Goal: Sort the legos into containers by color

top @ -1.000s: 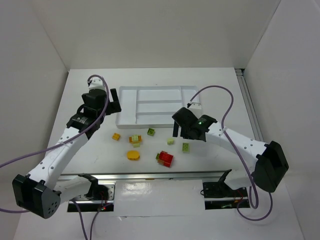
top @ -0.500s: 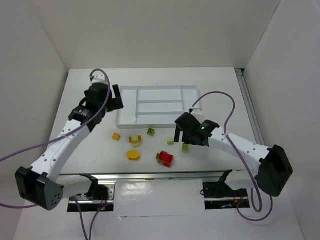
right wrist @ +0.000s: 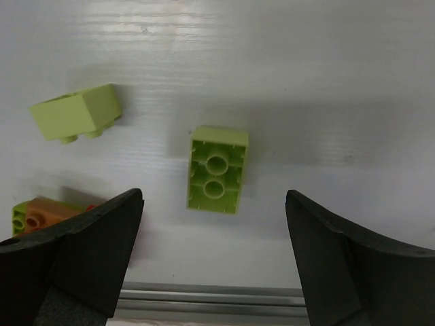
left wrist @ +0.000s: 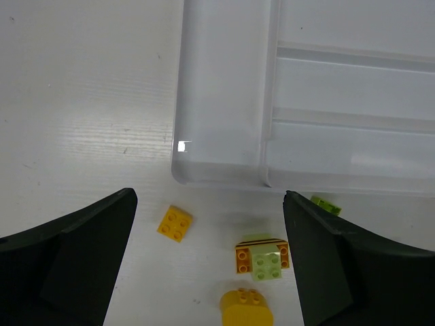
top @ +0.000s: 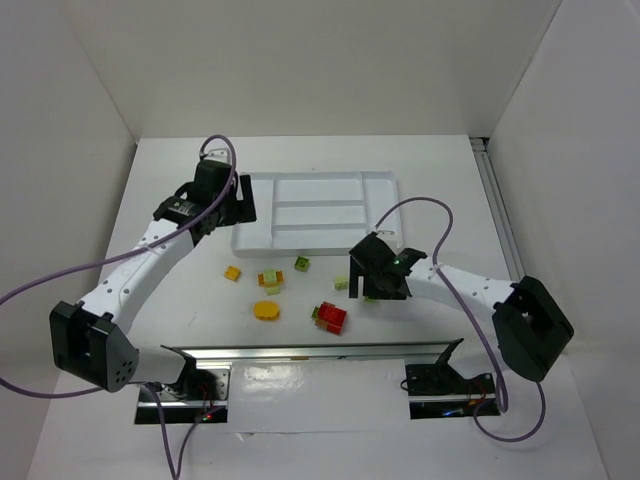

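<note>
My right tool (top: 362, 284) hangs low over the table (top: 430, 165) with its fingers spread wide, pinching nothing. In its wrist view a lime green brick (right wrist: 217, 170) lies hollow side up between the two fingers, touching neither. At 10 o'clock from it a paler green brick (right wrist: 75, 112) lies tipped on its side. At 8 o'clock, by the finger on that side, an orange and green piece (right wrist: 37, 214) is partly hidden behind it.

My left tool (left wrist: 209, 201) is spread wide too and grips nothing. It hovers by the near left corner of the white tray (left wrist: 224, 136). Just past the tray's near wall, at 6 o'clock, I see a small yellow brick (left wrist: 175, 223) and an orange brick with a pale green one on top (left wrist: 264, 257). A round yellow-orange piece (left wrist: 246, 311) sits further toward 6 o'clock, and a small green brick (left wrist: 326, 204) peeks out beside one finger.

From above, a red brick (top: 330, 317) lies closest to the arm bases. Every brick I can see lies on the table at 6 o'clock of the tray, outside it.
</note>
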Robot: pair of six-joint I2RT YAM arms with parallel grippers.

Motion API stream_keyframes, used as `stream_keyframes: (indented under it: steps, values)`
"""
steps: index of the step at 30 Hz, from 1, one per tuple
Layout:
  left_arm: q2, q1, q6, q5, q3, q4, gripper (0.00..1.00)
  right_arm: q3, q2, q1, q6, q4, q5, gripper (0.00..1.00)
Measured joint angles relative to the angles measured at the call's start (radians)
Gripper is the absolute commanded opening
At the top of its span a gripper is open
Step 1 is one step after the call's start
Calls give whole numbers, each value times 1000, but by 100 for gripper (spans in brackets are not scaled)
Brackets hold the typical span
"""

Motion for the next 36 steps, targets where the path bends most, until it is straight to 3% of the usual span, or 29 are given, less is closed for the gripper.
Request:
stream_keyframes:
  steps: [9,13,17,24,27,31,36]
  values:
    - [63,0,5,0,15,-7,100,-23,116,-93,-93,130,-66,57]
    - [80,0,5,1,26,-6,100,-18,134,-93,-105,135,-74,49]
    - [85,0,5,6,31,-2,100,3,140,-93,-96,129,-79,30]
    - [103,0,7,34,37,5,100,149,103,-106,-100,76,11,30]
    - [99,0,26,63,37,18,100,248,91,-198,-152,102,19,32]
    - [51,0,32,129,-1,48,100,444,230,-365,-222,183,52,32]
    - [-5,-14,50,180,-48,63,100,594,443,-430,-276,238,63,32]
